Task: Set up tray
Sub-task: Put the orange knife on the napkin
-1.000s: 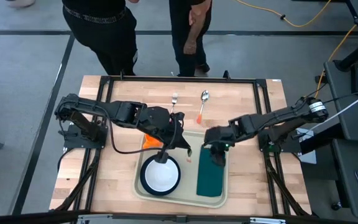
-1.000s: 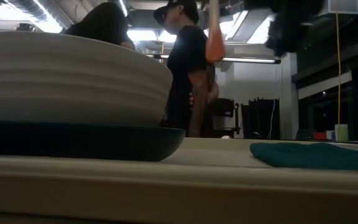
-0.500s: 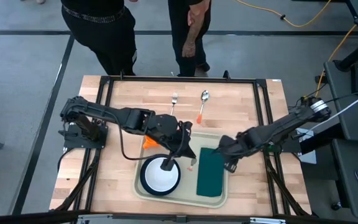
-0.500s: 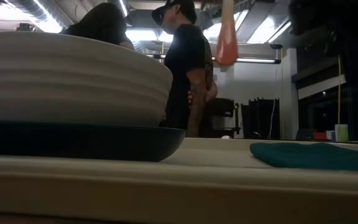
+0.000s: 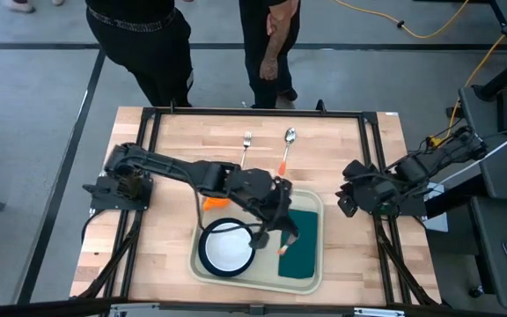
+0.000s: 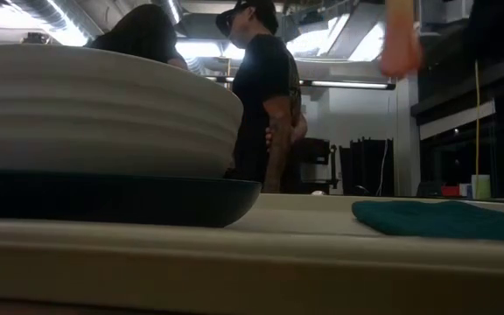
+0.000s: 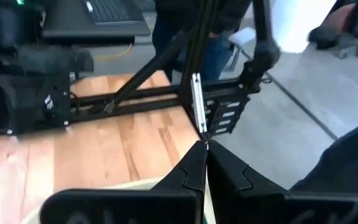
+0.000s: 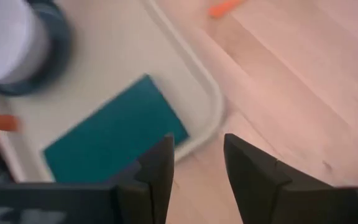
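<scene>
On the wooden tabletop [image 5: 165, 150], the high view shows the tray [image 5: 202, 269] at the near edge; the left claw [image 5: 282, 236], clamped on an orange-handled utensil [image 5: 283, 250], has swung from the plate [image 5: 228, 249] to above the green napkin [image 5: 302, 255], seemingly ready to lay it down. The right claw [image 5: 349, 198] has retreated beside the tray, half open, empty. The low view shows the orange handle [image 6: 401, 39] hanging high.

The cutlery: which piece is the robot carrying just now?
The orange-handled piece, pinched in the shut left gripper over the green napkin; fork and spoon lie on the table.
</scene>
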Robot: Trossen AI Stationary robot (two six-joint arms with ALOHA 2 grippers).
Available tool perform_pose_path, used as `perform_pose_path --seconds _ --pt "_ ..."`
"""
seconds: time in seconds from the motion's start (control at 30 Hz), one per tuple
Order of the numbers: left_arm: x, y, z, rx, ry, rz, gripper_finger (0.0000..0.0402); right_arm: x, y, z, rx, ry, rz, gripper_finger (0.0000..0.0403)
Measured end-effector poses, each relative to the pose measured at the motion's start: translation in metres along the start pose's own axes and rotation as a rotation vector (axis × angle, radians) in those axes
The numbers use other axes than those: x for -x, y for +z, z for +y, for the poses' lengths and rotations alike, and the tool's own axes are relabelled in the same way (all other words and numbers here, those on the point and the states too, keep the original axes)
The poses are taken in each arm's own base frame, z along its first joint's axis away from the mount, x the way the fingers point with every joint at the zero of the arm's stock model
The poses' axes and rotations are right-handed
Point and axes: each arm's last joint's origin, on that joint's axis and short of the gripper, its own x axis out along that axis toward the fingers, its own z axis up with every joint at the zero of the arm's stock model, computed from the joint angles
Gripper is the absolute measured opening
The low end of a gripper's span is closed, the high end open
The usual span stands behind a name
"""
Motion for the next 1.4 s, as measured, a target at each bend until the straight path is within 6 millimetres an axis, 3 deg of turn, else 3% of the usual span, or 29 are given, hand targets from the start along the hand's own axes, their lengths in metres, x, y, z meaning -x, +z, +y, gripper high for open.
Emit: perform_pose_path --seconds 0.2,0.33,0.77,1.03,1.4 --pt "-0.032 0.024 0.005 -0.035 -0.001 -0.003 0.0001 0.001 0.001 0.003 0.12 0.046 0.007 0.0145" --pt "-0.047 0.029 0.007 -0.046 0.004 0.016 0.0001 0.003 -0.004 -0.008 0.163 -0.032 0.069 0.0145" --pt "-0.079 0.01 0.008 0.07 -0.002 0.02 0.0001 0.024 -0.008 -0.039 0.168 -0.04 0.068 0.0145" --pt "-0.105 -0.009 0.005 0.124 -0.016 0.036 0.0001 0.027 -0.008 -0.042 0.172 -0.021 0.058 0.0145" --pt "-0.12 -0.018 0.005 0.16 -0.024 0.026 0.0001 0.026 -0.008 -0.041 0.203 -0.017 0.062 0.0145"
